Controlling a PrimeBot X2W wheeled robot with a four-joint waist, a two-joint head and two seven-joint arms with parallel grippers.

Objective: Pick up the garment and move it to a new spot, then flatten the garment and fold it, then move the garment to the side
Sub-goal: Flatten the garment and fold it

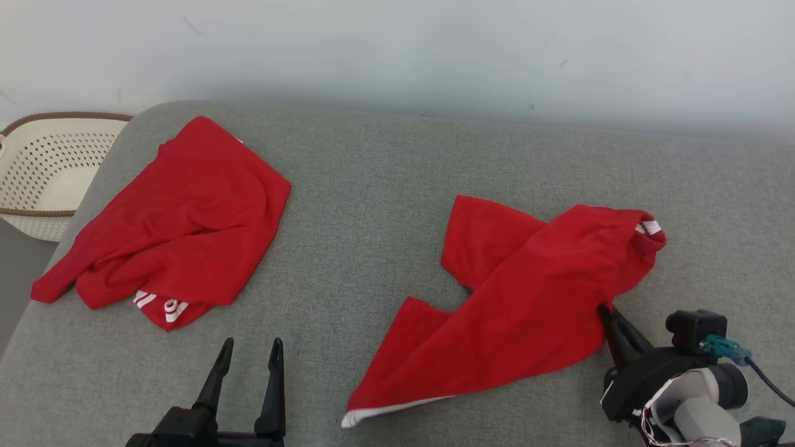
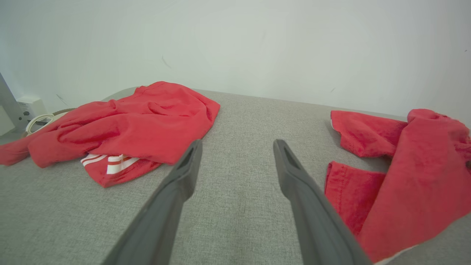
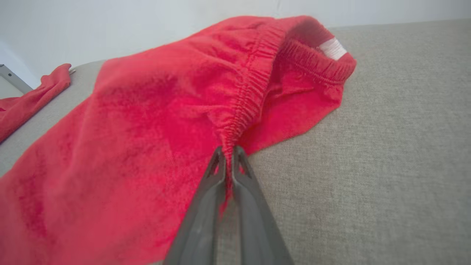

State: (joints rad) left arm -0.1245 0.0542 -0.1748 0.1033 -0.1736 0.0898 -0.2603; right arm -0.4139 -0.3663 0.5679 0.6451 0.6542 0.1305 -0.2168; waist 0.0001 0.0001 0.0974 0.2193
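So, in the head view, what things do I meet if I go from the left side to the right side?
From the left: white basket → crumpled red garment → second red garment with an elastic waistband → right gripper, its fingers shut on that waistband.

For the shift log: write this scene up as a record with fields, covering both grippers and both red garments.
surface: grey padded surface
garment in work: red garment, right side, rumpled, lying on the surface
right gripper: right gripper shut on the red garment's elastic waistband
left gripper: left gripper open, empty, between the two garments
other garment: second red garment, crumpled at the left, white stripes, apart from both grippers
basket: perforated basket beyond the surface's left edge
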